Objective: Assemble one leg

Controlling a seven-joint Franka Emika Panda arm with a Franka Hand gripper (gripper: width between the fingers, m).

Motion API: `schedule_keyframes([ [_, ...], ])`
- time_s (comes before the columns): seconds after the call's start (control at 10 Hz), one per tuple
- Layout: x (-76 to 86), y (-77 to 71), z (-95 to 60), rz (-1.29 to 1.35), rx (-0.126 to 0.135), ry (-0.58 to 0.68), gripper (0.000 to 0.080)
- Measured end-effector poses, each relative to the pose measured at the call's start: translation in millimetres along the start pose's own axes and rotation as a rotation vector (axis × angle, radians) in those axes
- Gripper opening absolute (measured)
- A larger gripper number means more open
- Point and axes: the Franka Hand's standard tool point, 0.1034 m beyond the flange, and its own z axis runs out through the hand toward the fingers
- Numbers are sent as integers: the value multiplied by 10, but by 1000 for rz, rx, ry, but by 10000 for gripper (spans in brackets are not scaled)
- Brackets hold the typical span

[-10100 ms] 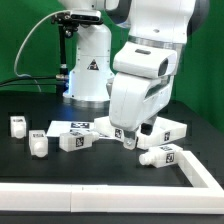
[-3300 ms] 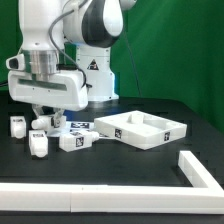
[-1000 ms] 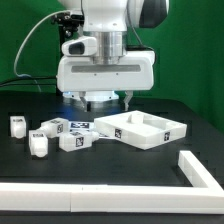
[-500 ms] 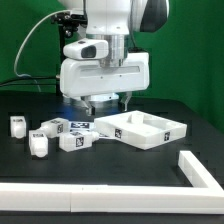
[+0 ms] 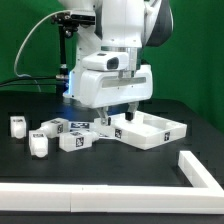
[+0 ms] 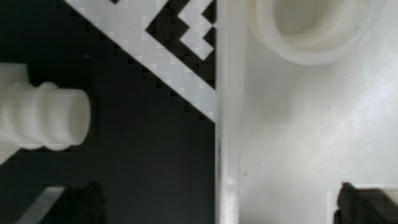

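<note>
Your arm (image 5: 118, 75) has come down since half a second ago: the gripper (image 5: 118, 117) now hangs wide open and empty over a corner of the panel (image 5: 152, 131). The leg (image 5: 72, 140) lies among the others on the left, already picked up and moved there from the right.

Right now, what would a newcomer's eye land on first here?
The big white arm fills the middle, its gripper low over a corner of the white panel. On the exterior view's left, small tagged legs lie scattered on the black table.
</note>
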Motion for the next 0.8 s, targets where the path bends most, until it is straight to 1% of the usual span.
schedule_keyframes([
  [0.2, 5, -27, 22, 41, 5, -4, 649],
  [0.3, 39, -112, 112, 70, 7, -6, 649],
  [0.4, 100, -204, 251, 84, 9, -7, 649],
  [0.6, 84, -282, 317, 103, 5, -7, 649],
  [0.7, 86, -270, 315, 105, 5, -6, 521],
  [0.8, 86, -270, 316, 105, 5, -7, 351],
])
